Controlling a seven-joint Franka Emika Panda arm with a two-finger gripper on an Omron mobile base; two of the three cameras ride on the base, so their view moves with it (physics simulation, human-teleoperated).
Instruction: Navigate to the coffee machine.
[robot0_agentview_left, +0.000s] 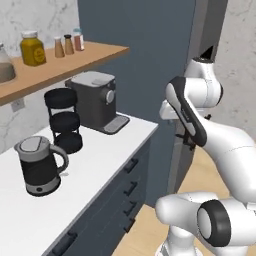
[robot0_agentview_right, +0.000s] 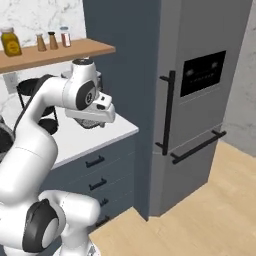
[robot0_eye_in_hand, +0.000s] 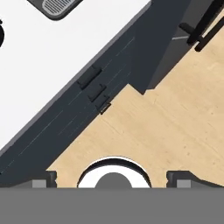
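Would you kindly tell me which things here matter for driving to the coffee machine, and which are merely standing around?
Belongs to the job:
- boxy dark-grey coffee machine with a silver drip tray, at the far end of the white counter

Just standing about:
- black jug-shaped kettle
- black three-tier round rack
- yellow jar and small shakers on the wooden shelf
- tall grey fridge
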